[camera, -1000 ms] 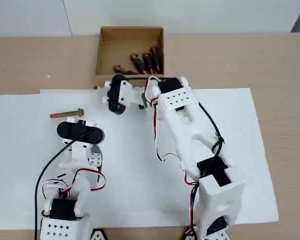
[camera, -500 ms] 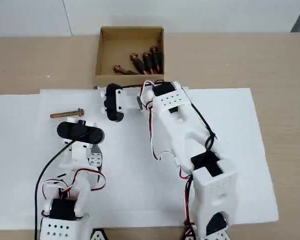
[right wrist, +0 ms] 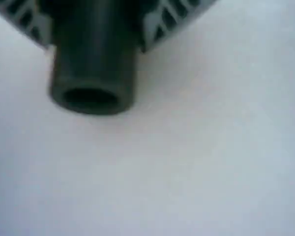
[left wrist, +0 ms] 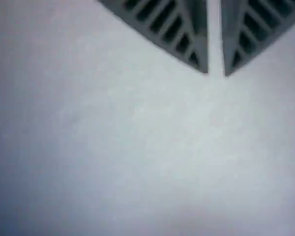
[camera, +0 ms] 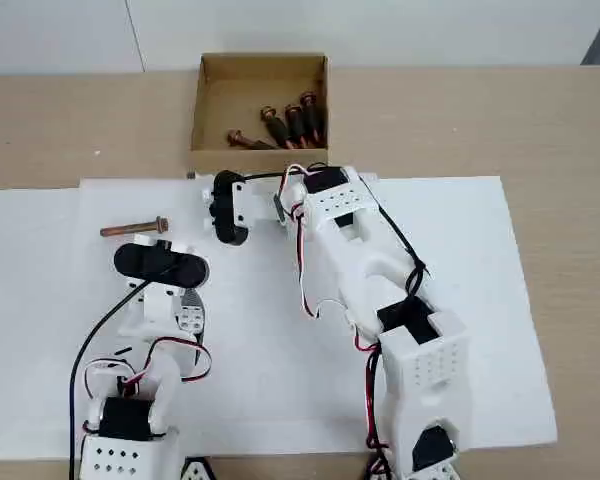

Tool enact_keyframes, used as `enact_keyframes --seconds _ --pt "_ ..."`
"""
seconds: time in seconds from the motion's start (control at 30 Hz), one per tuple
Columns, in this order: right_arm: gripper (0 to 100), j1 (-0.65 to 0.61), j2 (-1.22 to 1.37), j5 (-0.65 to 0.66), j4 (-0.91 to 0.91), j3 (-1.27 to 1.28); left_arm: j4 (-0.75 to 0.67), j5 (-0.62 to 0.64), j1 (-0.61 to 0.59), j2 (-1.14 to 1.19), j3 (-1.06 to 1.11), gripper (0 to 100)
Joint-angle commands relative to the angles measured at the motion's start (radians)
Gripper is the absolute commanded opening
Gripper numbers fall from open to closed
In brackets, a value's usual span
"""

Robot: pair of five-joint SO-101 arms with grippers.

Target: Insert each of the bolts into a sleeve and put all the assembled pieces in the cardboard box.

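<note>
A bare bolt (camera: 135,228) lies on the white paper (camera: 500,300) at the left. My right gripper (camera: 223,208) hangs over the paper just in front of the cardboard box (camera: 208,100), shut on a black sleeve (right wrist: 93,73) whose hollow end sticks out past the fingers (right wrist: 160,22). Several assembled bolts (camera: 285,125) lie inside the box. My left gripper (camera: 162,262) hangs just on the near side of the bare bolt; in its wrist view the left gripper (left wrist: 215,73) points down at the paper, shut on nothing.
The paper covers most of the wooden table (camera: 560,120). The right arm (camera: 370,260) stretches across the paper's middle from the near edge. Bare paper lies to the far left and to the right.
The right arm has drawn back a little from the box, its gripper shifting left and nearer with the sleeve. The left arm and the bare bolt have kept still.
</note>
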Motion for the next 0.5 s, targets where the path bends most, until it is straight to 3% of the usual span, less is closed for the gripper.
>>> enact_keyframes --seconds 0.0,0.27,0.47 --pt "0.4 -0.021 0.004 0.009 -0.016 -0.021 -0.002 0.005 -0.002 -0.008 -0.004 1" --pt "0.4 -0.022 -0.021 -0.003 -0.01 -0.026 -0.002 0.005 -0.002 -0.008 -0.004 1" --pt "0.4 -0.038 -0.183 -0.135 0.153 -0.103 -0.002 0.002 -0.002 -0.008 -0.004 1"
